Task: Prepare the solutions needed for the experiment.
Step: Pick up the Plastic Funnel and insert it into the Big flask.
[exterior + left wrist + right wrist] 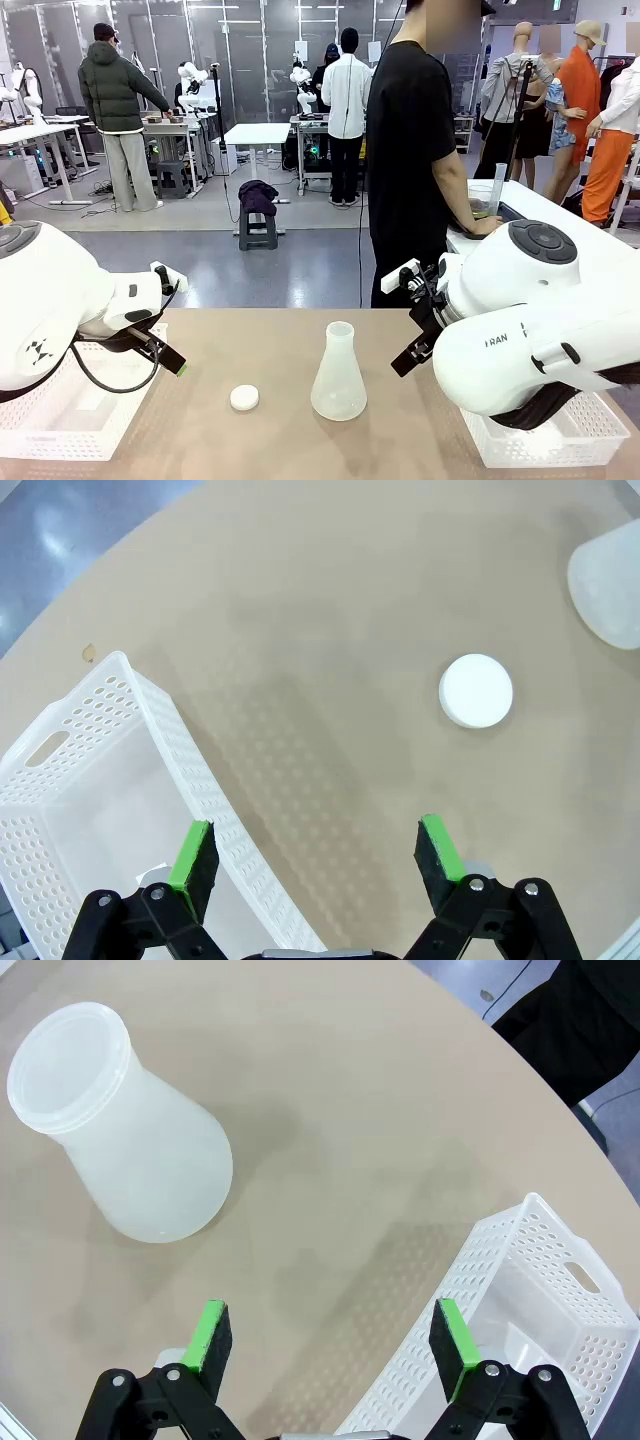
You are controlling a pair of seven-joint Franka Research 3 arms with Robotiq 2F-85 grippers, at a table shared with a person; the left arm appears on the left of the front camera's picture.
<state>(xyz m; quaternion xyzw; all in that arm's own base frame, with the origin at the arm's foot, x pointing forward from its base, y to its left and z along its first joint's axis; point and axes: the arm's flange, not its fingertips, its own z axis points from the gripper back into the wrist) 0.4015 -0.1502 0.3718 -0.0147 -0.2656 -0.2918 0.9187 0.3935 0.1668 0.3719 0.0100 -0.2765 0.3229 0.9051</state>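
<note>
Tan surface [270, 340], far edge open to the floor. Frosted conical flask [338, 372] upright at centre, uncapped; solutions inside not discernible. White cap [244, 398] just left. Left end effector [315, 852] and right end effector [330, 1330] spread, empty. Risk: a sideways knock topples the flask. Left basket [60, 440] and right basket [520, 450] crowd the near corners; centre free.

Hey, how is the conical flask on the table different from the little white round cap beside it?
The conical flask stands tall and upright, mouth open; the round cap lies flat and low. The flask is frosted and translucent, the cap solid opaque white. The flask is much the larger. Both rest on the tan table, apart from each other and untouched.
</note>
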